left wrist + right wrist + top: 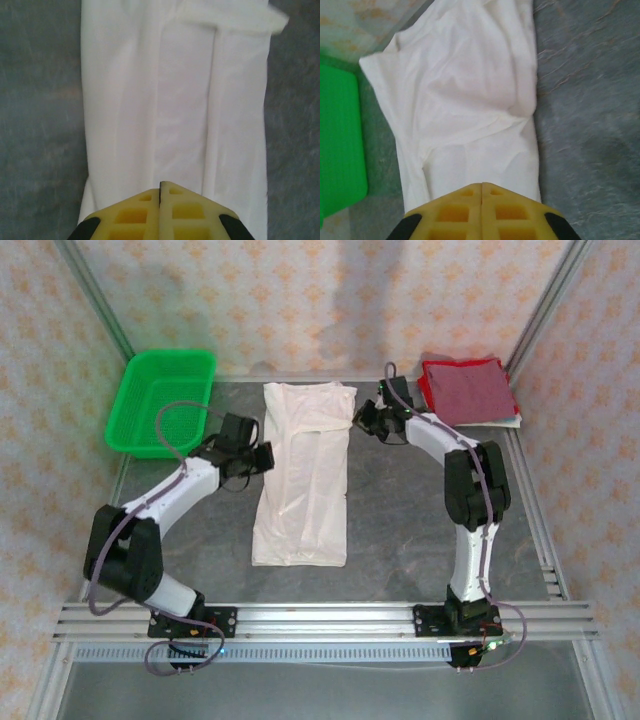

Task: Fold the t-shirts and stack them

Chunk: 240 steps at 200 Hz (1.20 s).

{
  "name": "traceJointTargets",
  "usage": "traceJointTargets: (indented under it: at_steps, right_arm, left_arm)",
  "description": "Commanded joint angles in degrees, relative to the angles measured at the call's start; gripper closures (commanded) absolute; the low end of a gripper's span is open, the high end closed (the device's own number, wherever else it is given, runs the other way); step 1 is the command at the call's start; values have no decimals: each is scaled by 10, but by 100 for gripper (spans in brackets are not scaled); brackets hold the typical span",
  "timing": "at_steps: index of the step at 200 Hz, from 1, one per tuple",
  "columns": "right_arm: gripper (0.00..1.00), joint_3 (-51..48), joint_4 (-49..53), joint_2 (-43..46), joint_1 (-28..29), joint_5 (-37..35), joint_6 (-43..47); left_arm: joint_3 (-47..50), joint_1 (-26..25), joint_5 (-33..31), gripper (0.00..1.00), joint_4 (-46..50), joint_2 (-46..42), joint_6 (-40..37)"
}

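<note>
Two shirts on the table [400, 530], Ana. Where do they sit from the grippers?

The white t-shirt [300, 475] lies flat in a long strip between them, its sides folded in. The dark red t-shirt [467, 390] is folded square, outboard of the right gripper [362, 420] and well apart from it. I'd judge that's where the stack goes.

And the green basket [128, 400]?

Outboard of the left gripper [262, 456], not touching it.

Are the jaws gripping?

Both are clenched. At each set of tips the cloth runs right underneath, so each hovers over a long edge of the white shirt — opposite sides, the right one further along the strip. Probably that's so the strip can be lifted and doubled over evenly.
</note>
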<state>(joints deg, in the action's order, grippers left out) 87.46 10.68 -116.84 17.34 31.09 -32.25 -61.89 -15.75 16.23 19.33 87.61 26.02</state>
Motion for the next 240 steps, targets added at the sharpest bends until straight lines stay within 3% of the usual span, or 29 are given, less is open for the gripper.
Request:
traceJointTargets:
  at_steps: [1, 41, 71, 85, 141, 199, 240]
  right_arm:
    - [95, -11, -28, -17, 5, 4, 14]
    - [88, 62, 1, -70, 5, -13, 24]
    - [87, 152, 38, -130, 3, 7, 25]
    - [87, 188, 42, -159, 6, 18, 19]
    - [87, 313, 45, -263, 6, 20, -24]
    - [87, 498, 113, -403, -4, -14, -61]
    - [88, 591, 116, -454, -22, -23, -90]
  left_arm:
    - [-56, 23, -27, 100, -20, 47, -32]
    - [-170, 41, 0, 100, 19, 151, -43]
    - [-179, 47, -47, 100, 7, 186, -46]
    - [-209, 62, -34, 100, 11, 222, -46]
    - [-387, 70, -8, 100, 73, 389, -54]
    - [-531, 70, 32, 100, 103, 531, -24]
    - [-717, 70, 34, 100, 175, 637, -27]
